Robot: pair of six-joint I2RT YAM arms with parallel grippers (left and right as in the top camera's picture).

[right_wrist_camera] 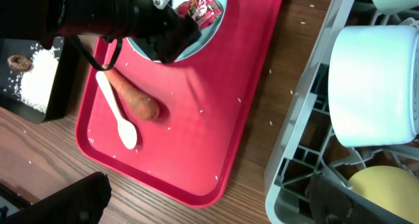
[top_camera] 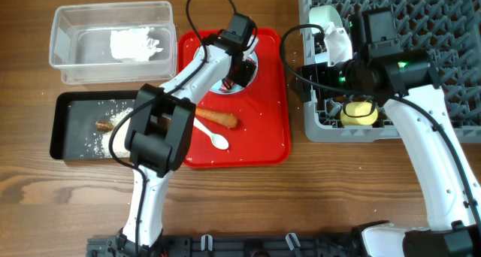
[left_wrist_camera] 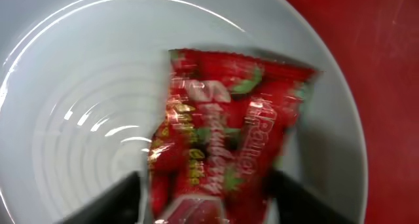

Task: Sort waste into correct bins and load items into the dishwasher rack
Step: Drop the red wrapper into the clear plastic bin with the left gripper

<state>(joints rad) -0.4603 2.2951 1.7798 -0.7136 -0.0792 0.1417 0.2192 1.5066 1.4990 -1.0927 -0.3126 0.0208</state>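
Note:
My left gripper is over the pale blue plate on the red tray and is closing on the red snack wrapper. Overhead, the left gripper hides most of the plate. The carrot and white spoon lie on the tray below it. My right gripper is open and empty above the left edge of the grey rack. The rack holds a pale bowl and the yellow cup.
The clear tub at the back left holds white tissue. The black tray holds rice and a brown scrap. Loose rice grains dot the red serving tray.

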